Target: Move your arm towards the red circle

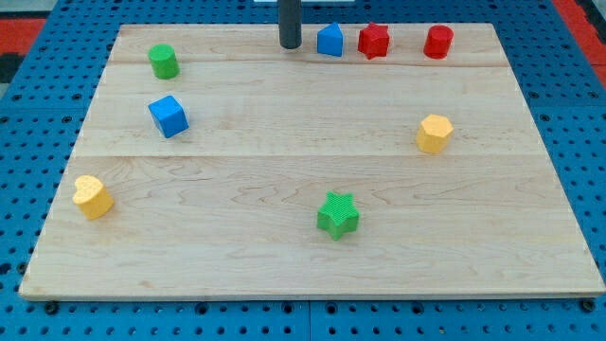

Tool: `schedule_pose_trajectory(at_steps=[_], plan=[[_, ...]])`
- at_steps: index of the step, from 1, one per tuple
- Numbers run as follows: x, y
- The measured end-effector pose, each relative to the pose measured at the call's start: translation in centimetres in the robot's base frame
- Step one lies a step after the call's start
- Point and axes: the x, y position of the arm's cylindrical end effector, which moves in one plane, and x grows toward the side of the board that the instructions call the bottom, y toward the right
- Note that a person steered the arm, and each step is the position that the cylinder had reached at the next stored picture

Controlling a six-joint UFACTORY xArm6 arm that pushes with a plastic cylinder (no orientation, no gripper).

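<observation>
The red circle (438, 42) stands near the view's top right of the wooden board. My tip (290, 44) is at the view's top centre, well to the left of the red circle. Between them sit a blue pentagon-like block (329, 40), just right of my tip, and a red star (374, 41).
A green cylinder (164, 61) and a blue cube (169, 116) are at the view's upper left. A yellow heart (92, 196) is at the lower left. A green star (338, 214) is at the lower centre. A yellow hexagon (435, 134) is at the right. The board (284, 265) lies on a blue pegboard.
</observation>
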Motion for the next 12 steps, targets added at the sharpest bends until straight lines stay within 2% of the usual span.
schedule_pose_trajectory(at_steps=[2, 3, 4, 5, 6, 7, 9, 11, 12], plan=[[0.0, 3.9], [0.0, 4.0], [0.3, -1.2], [1.6, -3.4], [4.8, -1.3], [6.0, 1.1], [8.9, 11.2], [8.9, 11.5], [11.0, 14.5]])
